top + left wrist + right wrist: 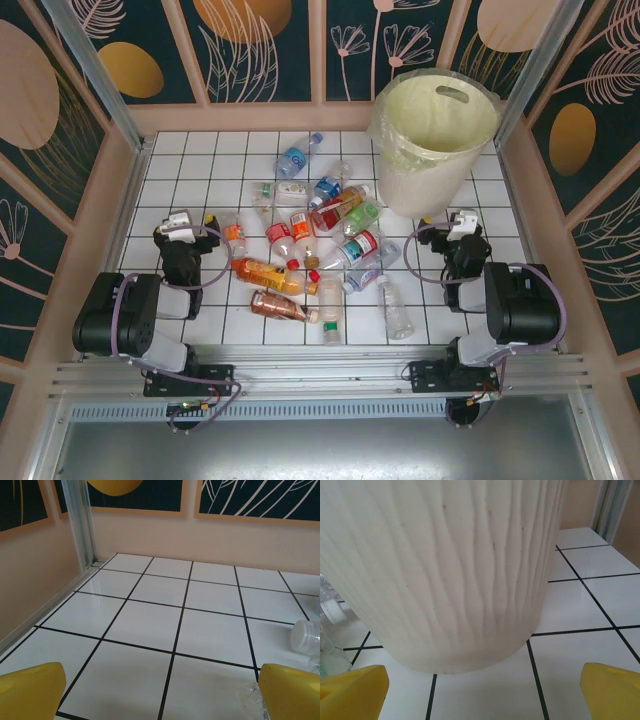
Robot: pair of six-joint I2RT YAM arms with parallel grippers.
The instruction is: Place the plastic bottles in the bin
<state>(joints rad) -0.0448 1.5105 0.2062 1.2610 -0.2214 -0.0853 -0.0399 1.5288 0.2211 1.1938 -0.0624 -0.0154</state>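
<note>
Several plastic bottles [312, 242], clear or orange-tinted with coloured labels and caps, lie in a loose heap on the middle of the white tiled table [200, 160]. The pale cream bin [435, 135] with a clear liner stands upright at the far right. My left gripper [180, 222] sits open just left of the heap, over bare tiles [162, 700], with one clear bottle [307, 636] lying off to its right. My right gripper [462, 222] is open low in front of the bin's ribbed wall [445, 570], nothing between its yellow fingers [352, 692].
Peach walls with dark patterned panels enclose the table on three sides, and an aluminium post [82, 522] stands in the far left corner. Bare tiles stretch along the far left. A crumpled clear bottle [327, 625] lies left of the bin's base.
</note>
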